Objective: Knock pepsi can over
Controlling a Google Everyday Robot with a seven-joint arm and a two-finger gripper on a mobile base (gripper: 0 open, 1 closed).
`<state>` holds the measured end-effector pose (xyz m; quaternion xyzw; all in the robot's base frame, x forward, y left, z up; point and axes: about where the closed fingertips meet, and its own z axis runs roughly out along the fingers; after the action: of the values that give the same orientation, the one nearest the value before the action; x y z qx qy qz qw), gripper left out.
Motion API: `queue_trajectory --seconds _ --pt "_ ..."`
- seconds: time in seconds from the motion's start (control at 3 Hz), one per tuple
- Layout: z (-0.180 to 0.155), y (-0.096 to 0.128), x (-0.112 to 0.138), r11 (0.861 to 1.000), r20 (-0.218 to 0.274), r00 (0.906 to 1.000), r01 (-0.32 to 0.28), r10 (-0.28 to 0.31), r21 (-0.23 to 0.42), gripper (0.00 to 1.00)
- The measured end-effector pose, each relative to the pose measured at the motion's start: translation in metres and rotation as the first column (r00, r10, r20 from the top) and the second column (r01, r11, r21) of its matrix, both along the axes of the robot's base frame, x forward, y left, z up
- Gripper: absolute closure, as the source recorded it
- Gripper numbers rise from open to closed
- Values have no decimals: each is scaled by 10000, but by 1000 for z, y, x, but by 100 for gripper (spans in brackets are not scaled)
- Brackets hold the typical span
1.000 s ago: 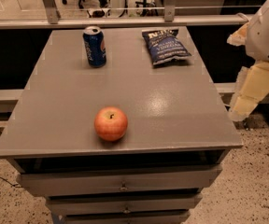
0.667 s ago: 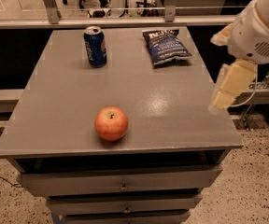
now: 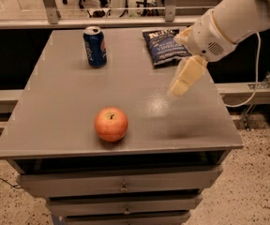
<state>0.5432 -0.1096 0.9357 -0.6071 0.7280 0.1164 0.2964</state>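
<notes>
**Pepsi can upright at the far left, gripper hanging well apart**

The small blue cylindrical metal pepsi can [image 3: 94, 47] with a silver top and a red-and-white round logo stands upright on the flat grey tabletop [image 3: 64, 102]. Taking the middle of the top as the dial's centre, the can sits at about 11 o'clock, near the far edge.

From the can, the dark blue crinkled chip bag [image 3: 165, 46] with white lettering lies flat at 3 o'clock, also near the far edge and well apart from the can. The round red-orange apple [image 3: 111, 124] with a short stem rests at about 6 o'clock from the can, near the front edge.

The cream-coloured two-finger gripper [image 3: 178, 89] hangs at about 4 o'clock from the can, well apart from it, tilted with its tip pointing down and to the left. It is above the right part of the tabletop, just in front of the chip bag's near corner, and it holds nothing. It is released, wide open. The thick white robot arm [image 3: 238, 15] reaches in from the 2 o'clock corner of the view, and a thin white cable [image 3: 257, 64] droops beside it.

Under the top is a stack of grey drawers [image 3: 121, 184] with small knobs. The table stands on a speckled floor [image 3: 261, 182].
</notes>
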Motion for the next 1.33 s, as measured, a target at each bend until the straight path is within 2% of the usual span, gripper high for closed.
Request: queue_trajectory --seconds 0.33,0.67,1.0,1.33 --pt "-6 39 34 9932 96 9994 -335 326 1112 0" --pt "-6 39 34 9932 96 9994 -335 326 1112 0" --pt "-10 52 48 9828 97 10000 -32 15 1849 0" --pt "-18 77 76 9541 123 9999 74 -117 2993 0"
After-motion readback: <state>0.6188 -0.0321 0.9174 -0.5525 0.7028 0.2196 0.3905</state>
